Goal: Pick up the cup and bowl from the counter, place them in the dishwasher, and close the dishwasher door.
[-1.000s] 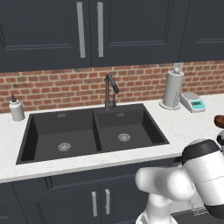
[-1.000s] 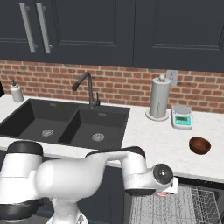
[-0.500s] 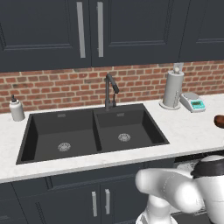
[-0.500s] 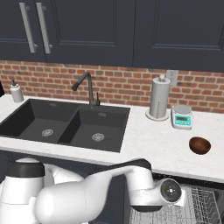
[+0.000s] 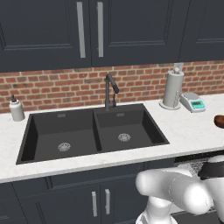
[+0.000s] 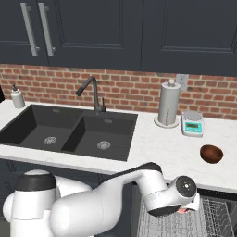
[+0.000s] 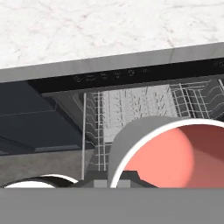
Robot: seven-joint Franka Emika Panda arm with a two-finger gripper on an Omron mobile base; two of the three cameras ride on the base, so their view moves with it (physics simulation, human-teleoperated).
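Note:
My gripper is shut on the cup, which looms close in the hand view with a white rim and pink inside. I hold it just below the counter's front edge, over the grey wire rack of the open dishwasher. A pink bit of the cup peeks out under my hand in the right base view. The dark reddish-brown bowl sits on the counter to the right, above the dishwasher, and also at the right edge of the left base view. The dishwasher door is out of view.
A black double sink with a faucet lies to the left. A paper towel roll and a small scale stand by the brick wall. A soap bottle stands at far left. Dark cabinets flank the dishwasher.
My arm has sunk from counter height to below the counter's front edge, carrying the cup down to the dishwasher rack. The bowl has stayed put.

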